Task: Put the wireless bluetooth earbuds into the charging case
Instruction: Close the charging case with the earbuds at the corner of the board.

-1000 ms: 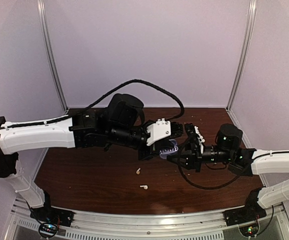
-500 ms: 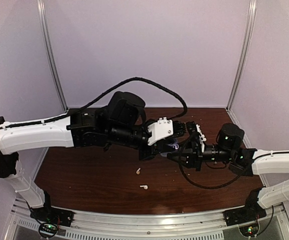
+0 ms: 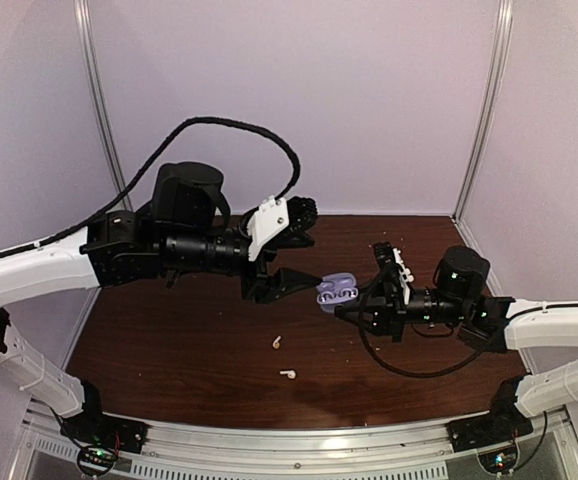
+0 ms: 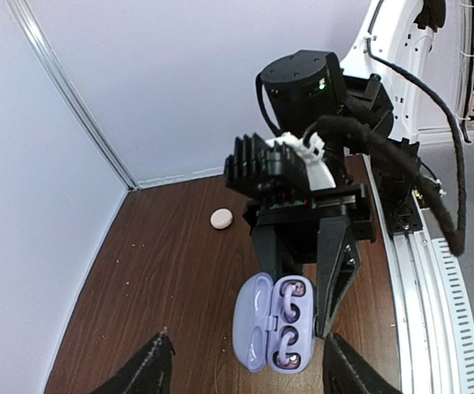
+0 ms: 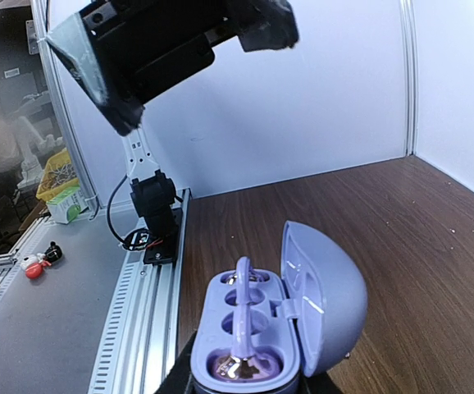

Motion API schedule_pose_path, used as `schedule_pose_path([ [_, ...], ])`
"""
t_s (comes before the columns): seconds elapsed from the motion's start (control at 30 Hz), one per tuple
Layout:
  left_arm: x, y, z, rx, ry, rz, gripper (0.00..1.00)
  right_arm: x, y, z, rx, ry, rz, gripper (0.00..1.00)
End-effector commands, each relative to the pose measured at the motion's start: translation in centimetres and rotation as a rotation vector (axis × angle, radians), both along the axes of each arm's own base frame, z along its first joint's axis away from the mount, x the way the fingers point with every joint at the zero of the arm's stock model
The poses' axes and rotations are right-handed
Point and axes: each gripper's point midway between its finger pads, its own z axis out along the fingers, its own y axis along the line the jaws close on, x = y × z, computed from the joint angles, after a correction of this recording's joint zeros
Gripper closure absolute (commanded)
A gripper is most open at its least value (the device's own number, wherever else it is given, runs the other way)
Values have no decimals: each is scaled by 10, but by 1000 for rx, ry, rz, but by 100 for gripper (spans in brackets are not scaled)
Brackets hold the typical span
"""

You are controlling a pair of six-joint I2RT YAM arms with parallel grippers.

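- currently the charging case (image 3: 337, 291) is a smooth lilac plastic capsule with its rounded lid hinged open. it is held at the base by the right end effector (image 3: 355, 308), jaws narrow around it, above the table (image 3: 159, 360).
- the wrist views show round wells in the case, with lilac earbud parts (image 4: 289, 332) carrying metallic spots seated in them. their count cannot be told.
- one glossy white earbud (image 3: 277, 342) with a short stem lies loose on the table in front of the case. a second white earbud (image 3: 287, 374) lies near it.
- left end effector (image 3: 311, 245): black angular fingers spread wide, holding nothing, just left of the case and apart from it.
- a pale pebble-shaped item (image 4: 221, 217) rests on the table toward the right wall.
- table: dark brown wood grain with light specks. a ribbed aluminium rail (image 3: 289, 445) runs along the near edge. plain pale wall panels (image 3: 369, 100) are joined by metal corner posts (image 3: 104, 110).
- against one second ago: the left end effector was shut and close against the case. it has since drawn back leftward and opened. the right grip and both loose earbuds are unchanged.
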Motion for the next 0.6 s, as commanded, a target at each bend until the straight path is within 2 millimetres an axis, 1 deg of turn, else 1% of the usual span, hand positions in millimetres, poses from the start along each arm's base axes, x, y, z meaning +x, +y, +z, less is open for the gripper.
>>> schedule_pose_path([
  [0.0, -6, 1, -18, -15, 86, -72, 34, -1, 0, 22, 40, -32, 4, 100],
  [0.13, -4, 0, -29, -3, 93, -75, 30, -4, 1, 27, 46, -34, 20, 100],
  [0.47, -4, -17, -53, 50, 132, -117, 25, -12, 3, 35, 51, -52, 66, 100],
  [0.57, -11, -21, -50, 43, 139, -164, 22, -12, 4, 37, 48, -53, 67, 100],
])
